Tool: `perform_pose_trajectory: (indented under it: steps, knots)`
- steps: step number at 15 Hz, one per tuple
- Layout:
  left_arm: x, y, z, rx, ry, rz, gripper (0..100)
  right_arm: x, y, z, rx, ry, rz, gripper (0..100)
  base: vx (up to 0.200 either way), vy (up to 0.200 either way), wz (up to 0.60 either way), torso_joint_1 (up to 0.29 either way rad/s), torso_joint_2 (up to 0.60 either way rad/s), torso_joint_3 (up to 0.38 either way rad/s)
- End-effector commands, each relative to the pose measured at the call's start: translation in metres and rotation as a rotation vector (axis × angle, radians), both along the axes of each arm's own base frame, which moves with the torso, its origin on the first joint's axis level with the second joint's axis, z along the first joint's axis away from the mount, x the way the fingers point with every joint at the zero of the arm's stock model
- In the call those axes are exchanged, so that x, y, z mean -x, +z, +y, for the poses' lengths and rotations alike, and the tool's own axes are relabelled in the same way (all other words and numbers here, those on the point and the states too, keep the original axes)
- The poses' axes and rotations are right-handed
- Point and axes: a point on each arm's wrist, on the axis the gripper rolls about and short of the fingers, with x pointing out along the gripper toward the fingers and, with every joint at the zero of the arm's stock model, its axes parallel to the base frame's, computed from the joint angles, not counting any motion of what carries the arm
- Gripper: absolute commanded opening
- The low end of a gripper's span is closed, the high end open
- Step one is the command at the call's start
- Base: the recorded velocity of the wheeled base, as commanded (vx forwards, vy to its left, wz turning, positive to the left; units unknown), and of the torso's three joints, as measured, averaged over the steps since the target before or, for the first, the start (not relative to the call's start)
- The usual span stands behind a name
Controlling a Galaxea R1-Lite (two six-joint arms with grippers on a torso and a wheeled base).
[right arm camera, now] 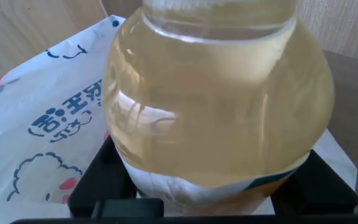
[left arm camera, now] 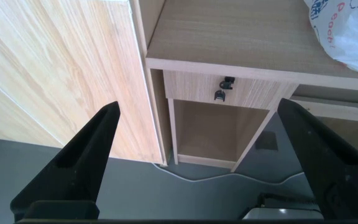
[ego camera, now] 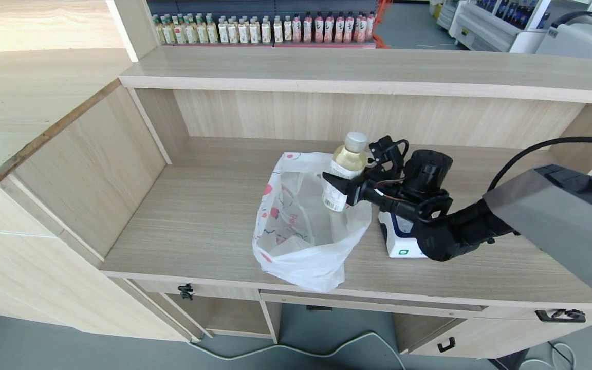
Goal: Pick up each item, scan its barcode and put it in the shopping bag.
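head view: right gripper (ego camera: 350,180) pinches clear plastic bottle of pale yellow drink (ego camera: 345,164) (grey cap, white label, print too small to read), upright above open white plastic shopping bag (ego camera: 296,241) on wooden counter (ego camera: 198,216).
left wrist view: left gripper (left arm camera: 199,106) spread wide, below counter edge.
right wrist view: bottle between black fingers (right arm camera: 98,180); bag bears blue lettering.

Shop, checkout area. We list: a wooden counter (ego camera: 214,216), a shelf of bottled drinks (ego camera: 265,30), freezer cabinets (ego camera: 491,23), a plastic shopping bag (ego camera: 296,241).
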Motion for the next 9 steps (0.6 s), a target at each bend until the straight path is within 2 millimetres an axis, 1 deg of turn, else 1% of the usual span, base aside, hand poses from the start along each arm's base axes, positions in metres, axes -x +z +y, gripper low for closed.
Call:
perform_pose_trajectory:
  steps: [1, 3, 7, 9]
  knots:
    - [0.0, 0.0, 0.0, 0.0, 0.002, -0.001, 100, -0.011, -0.007, 0.007, -0.003, 0.015, -0.013, 0, 0.0, 0.0, 0.0, 0.0, 0.0, 0.0]
    - [0.0, 0.0, 0.0, 0.0, 0.002, -0.001, 100, -0.014, -0.011, 0.011, 0.006, 0.051, -0.012, 0, 0.0, 0.0, 0.0, 0.0, 0.0, 0.0]
    - [0.0, 0.0, 0.0, 0.0, 0.002, -0.001, 100, -0.028, -0.021, 0.018, 0.004, 0.075, -0.031, 0, 0.0, 0.0, 0.0, 0.0, 0.0, 0.0]
    - [0.0, 0.0, 0.0, 0.0, 0.0, -0.001, 100, -0.03, -0.032, 0.021, 0.017, 0.079, -0.022, 0, 0.0, 0.0, 0.0, 0.0, 0.0, 0.0]
